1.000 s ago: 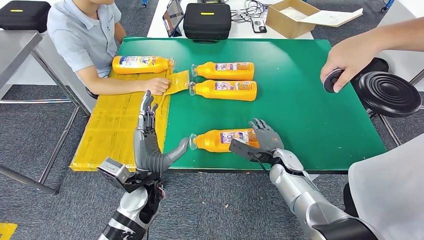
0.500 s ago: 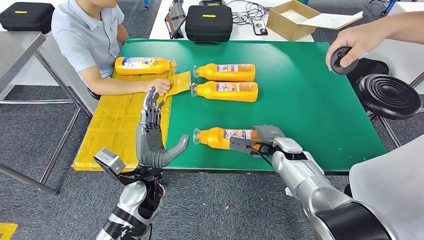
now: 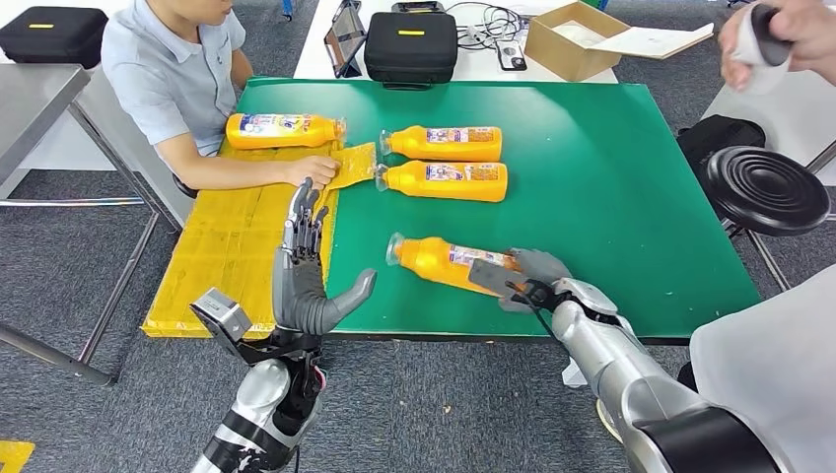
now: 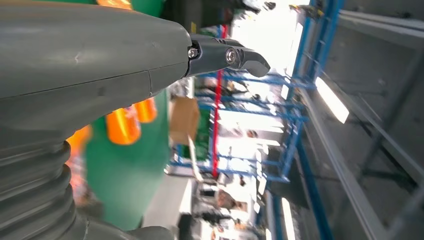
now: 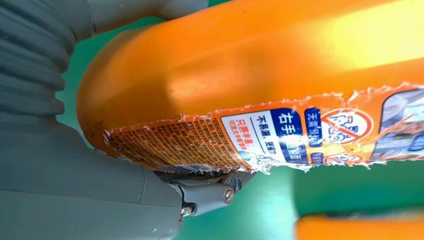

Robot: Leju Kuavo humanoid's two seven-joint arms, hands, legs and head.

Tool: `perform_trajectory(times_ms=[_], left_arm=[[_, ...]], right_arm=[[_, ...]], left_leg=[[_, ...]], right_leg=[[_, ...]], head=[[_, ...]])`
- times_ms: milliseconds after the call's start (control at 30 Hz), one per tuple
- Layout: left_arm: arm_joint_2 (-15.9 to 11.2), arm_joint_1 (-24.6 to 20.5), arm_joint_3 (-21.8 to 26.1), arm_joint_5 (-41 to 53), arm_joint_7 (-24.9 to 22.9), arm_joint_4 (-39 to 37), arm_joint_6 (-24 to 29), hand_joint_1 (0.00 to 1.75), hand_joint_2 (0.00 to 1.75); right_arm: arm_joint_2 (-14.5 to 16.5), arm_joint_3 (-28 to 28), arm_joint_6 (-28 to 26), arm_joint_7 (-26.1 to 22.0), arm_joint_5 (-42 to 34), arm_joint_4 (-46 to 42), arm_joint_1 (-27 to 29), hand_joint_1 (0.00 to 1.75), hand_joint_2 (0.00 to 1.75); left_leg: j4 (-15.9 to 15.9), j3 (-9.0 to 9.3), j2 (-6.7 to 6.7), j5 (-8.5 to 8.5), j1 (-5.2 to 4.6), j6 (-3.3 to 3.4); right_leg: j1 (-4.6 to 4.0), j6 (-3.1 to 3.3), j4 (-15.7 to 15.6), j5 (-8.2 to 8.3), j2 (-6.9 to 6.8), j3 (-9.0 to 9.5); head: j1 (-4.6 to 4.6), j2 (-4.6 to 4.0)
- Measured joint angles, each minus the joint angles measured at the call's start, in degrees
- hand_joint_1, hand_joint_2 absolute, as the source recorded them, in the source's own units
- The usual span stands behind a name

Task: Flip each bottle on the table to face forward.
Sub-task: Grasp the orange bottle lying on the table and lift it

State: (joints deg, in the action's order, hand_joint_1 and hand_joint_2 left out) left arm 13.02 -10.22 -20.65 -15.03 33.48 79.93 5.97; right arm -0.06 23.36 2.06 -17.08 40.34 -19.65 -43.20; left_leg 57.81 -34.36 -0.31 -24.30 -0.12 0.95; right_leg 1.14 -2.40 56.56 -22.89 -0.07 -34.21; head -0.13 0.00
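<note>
— Status of right hand (image 3: 527, 279)?
— It gripped the base end of the nearest orange bottle (image 3: 446, 262); the bottle lay on the green table (image 3: 611, 197), neck angled away from the palm.
— Left hand (image 3: 308, 271)?
— Empty, fingers extended and spread, raised beyond the bottle's neck, apart from it. Two bottles (image 3: 444, 142) (image 3: 446, 180) lay farther off.

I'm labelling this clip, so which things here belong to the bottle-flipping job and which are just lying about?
Part of the job:
- held bottle, gripped by the right hand
- two bottles lying mid-table
- bottle on the yellow mat
- left hand, holding nothing

Lying about:
- black case
- cardboard box
- black stool
- tablet
</note>
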Motion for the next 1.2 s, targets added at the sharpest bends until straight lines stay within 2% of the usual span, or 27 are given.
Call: perform_trajectory(times_ms=[167, 300, 433, 500, 533, 600, 667, 700, 800, 933, 1200], left_arm=[[0.4, 1.7, 1.9, -0.1, -2.2, 0.5, 8.5, 0.0, 1.75], [0.5, 3.2, 3.3, -1.4, -5.4, 0.6, 14.3, 0.0, 1.75], [0.3, 4.5, 3.7, -2.0, -6.3, 0.0, 16.2, 0.0, 1.75], [0.2, 5.2, 3.7, -3.9, -8.5, -0.6, 14.1, 0.0, 1.75], [0.0, 5.6, 3.6, -6.5, -11.0, -0.9, 11.0, 0.0, 1.75], [-0.7, 6.7, 3.1, -12.4, -16.3, -1.7, 1.1, 0.0, 1.75], [-1.6, 7.8, 2.2, -14.3, -17.5, -2.4, -7.3, 0.0, 1.75], [-1.9, 8.2, 1.8, -14.0, -17.2, -2.7, -9.5, 0.0, 1.75], [-2.6, 8.9, 0.7, -13.9, -17.3, -3.1, -12.5, 0.0, 1.75], [-3.1, 9.3, -0.3, -14.0, -17.5, -3.3, -13.3, 0.0, 1.75], [-3.5, 9.4, -2.1, -12.8, -17.5, -3.2, -17.1, 0.0, 1.75]], right_arm=[[0.5, -5.8, -5.4, -8.0, -7.1, -2.3, 3.9, 1.75, 1.75], [1.9, -10.6, -8.6, -15.4, -15.2, -9.5, 10.9, 1.75, 1.75], [3.7, -13.4, -10.2, -16.6, -20.2, -19.9, 18.3, 1.75, 1.75], [4.3, -14.0, -10.6, -16.7, -22.0, -24.7, 21.2, 1.75, 1.75], [4.5, -14.2, -10.7, -16.8, -23.0, -27.2, 22.6, 1.75, 1.75], [5.0, -14.0, -10.6, -16.6, -24.5, -32.2, 25.1, 1.75, 1.75], [5.5, -13.2, -9.9, -16.5, -25.1, -36.5, 26.9, 1.75, 1.75], [5.7, -12.6, -9.6, -16.4, -25.2, -38.2, 27.6, 1.75, 1.75], [6.5, -10.4, -8.7, -16.4, -25.1, -42.2, 29.0, 1.75, 1.75], [7.3, -8.1, -8.5, -16.4, -25.1, -45.3, 29.7, 1.75, 1.75], [7.8, -1.8, -6.7, -17.7, -21.3, -44.9, 29.9, 1.75, 1.75]], left_leg=[[0.0, -0.02, 0.05, -0.02, 0.03, -0.01], [0.0, -0.21, -0.01, -0.02, 0.11, -0.02], [0.0, -0.56, -0.04, -0.01, 0.16, -0.02], [0.0, -0.67, -0.04, -0.01, 0.17, -0.02], [0.0, -0.72, -0.04, -0.01, 0.17, -0.02], [0.0, -0.83, -0.02, -0.02, 0.16, -0.02], [0.0, -0.91, 0.03, -0.03, 0.15, -0.03], [0.0, -0.92, 0.04, -0.03, 0.15, -0.03], [0.0, -0.94, 0.03, -0.04, 0.15, -0.03], [0.0, -0.95, 0.02, -0.03, 0.19, -0.05], [0.0, -0.96, 0.01, -0.03, 0.19, -0.04]], right_leg=[[-0.06, 0.01, 0.0, 0.0, 0.01, -0.03], [-0.14, 0.02, 0.0, -0.01, -0.02, -0.16], [-0.15, 0.02, 0.0, -0.01, -0.02, -0.51], [-0.14, 0.02, 0.0, -0.01, -0.02, -0.61], [-0.13, 0.02, 0.0, -0.01, -0.02, -0.64], [-0.12, 0.02, 0.0, -0.01, -0.01, -0.75], [-0.12, 0.02, 0.0, 0.0, 0.01, -0.88], [-0.12, 0.03, 0.0, 0.0, 0.02, -0.91], [-0.13, 0.03, 0.0, -0.01, 0.01, -0.93], [-0.16, 0.04, 0.0, -0.02, 0.01, -0.94], [-0.15, 0.04, 0.0, -0.01, 0.01, -0.94]], head=[[-0.01, 0.0], [-0.01, 0.0], [-0.02, 0.0], [-0.01, 0.0], [0.0, 0.0], [0.0, 0.0], [-0.01, 0.0], [-0.01, 0.0], [-0.01, 0.0], [-0.01, 0.0], [0.0, 0.0]])
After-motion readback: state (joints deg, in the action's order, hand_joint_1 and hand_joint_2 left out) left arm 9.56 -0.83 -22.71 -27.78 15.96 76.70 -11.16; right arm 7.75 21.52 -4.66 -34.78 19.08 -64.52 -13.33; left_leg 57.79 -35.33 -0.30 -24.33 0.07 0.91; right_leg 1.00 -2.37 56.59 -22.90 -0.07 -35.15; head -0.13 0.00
